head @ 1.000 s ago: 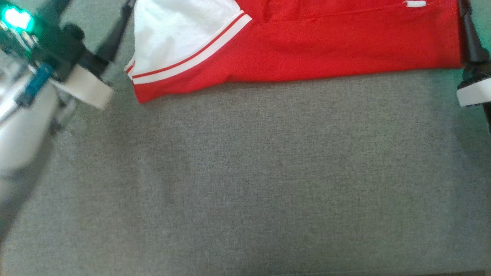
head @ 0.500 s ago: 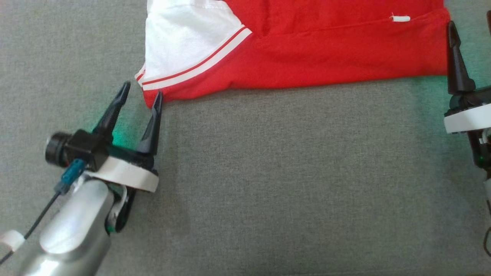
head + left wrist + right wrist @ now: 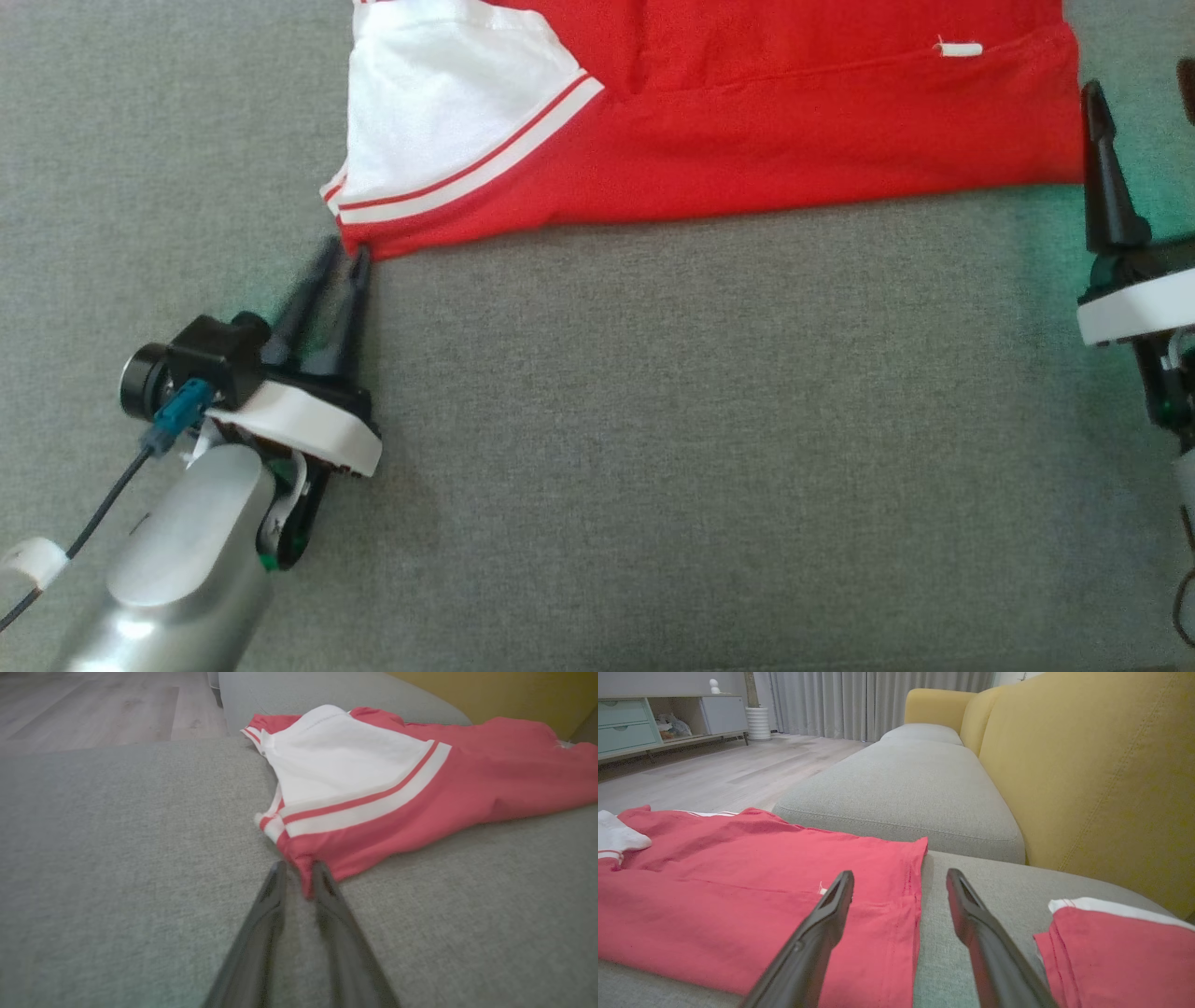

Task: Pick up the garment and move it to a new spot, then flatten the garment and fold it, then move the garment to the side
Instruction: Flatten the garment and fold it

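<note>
The garment (image 3: 747, 121) is red with a white sleeve panel and white stripes. It lies flat across the top of the head view on the grey sofa seat (image 3: 653, 420). My left gripper (image 3: 344, 257) is at the garment's lower left corner. In the left wrist view its fingers (image 3: 300, 865) are nearly together, with the red corner (image 3: 306, 877) between the tips but not yet pinched. My right gripper (image 3: 1139, 84) stands open at the garment's right edge. In the right wrist view it (image 3: 899, 873) straddles the hem of the garment (image 3: 738, 882).
Another folded red cloth with a white edge (image 3: 1111, 952) lies to the right of my right gripper. The yellow backrest (image 3: 1087, 765) rises behind it. A second grey cushion (image 3: 915, 784) and the wooden floor (image 3: 714, 774) lie beyond the garment.
My left arm has swung down into view, reached the garment's lower left corner, and its fingers have closed from wide apart to nearly together. The head camera has shifted; the right gripper stays open.
</note>
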`<state>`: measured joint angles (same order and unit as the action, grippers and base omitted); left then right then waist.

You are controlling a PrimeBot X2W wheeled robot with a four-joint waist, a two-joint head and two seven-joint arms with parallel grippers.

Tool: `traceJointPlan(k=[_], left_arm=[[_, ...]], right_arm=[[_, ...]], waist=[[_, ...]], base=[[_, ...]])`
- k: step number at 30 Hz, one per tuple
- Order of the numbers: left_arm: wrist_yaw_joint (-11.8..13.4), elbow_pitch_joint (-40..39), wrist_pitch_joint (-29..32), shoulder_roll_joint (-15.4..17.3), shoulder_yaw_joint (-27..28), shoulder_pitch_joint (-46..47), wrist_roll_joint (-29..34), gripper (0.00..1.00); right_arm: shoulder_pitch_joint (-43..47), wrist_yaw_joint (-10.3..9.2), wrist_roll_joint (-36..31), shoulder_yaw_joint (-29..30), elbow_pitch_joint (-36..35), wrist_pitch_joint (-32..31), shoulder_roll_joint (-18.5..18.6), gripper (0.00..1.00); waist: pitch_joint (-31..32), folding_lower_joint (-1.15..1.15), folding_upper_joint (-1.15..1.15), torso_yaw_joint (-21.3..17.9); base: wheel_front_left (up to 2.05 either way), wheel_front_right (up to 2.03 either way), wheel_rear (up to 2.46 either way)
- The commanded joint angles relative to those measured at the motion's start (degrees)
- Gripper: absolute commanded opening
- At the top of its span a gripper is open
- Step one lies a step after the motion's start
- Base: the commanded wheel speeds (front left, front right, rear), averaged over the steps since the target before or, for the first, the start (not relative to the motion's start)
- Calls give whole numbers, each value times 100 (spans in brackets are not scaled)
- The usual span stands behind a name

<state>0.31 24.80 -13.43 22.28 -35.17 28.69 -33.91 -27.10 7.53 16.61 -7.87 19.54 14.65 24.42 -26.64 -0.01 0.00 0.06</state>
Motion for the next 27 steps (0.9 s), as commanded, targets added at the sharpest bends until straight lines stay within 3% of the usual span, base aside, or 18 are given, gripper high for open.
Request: traceJointPlan(k=[1,15,16,18,27], left_arm=[[-83,44,40,103,66,71,-31,0],[-107,-239,-133,258,36,193,422,0],[-97,-273,-138,269,43,185,457,0],[-88,-358,-147,280,72,137,513,0],[-36,-566,-154,372,140,-215,574,0]], right_arm=[[146,-4,76,-36,-15,34,53,100],[-209,-4,800,-477,1570,-426,17,100],[-235,-4,872,-541,1618,-475,28,85],[-270,-4,1081,-689,1726,-553,107,0],[-29,-4,1445,-986,1586,-425,512,0]], waist=[[28,1,0,13],[102,1,0,206],[105,1,0,220],[143,1,0,262],[426,1,0,264]], base=[[0,0,0],[0,0,0],[0,0,0],[0,0,0],[0,0,0]])
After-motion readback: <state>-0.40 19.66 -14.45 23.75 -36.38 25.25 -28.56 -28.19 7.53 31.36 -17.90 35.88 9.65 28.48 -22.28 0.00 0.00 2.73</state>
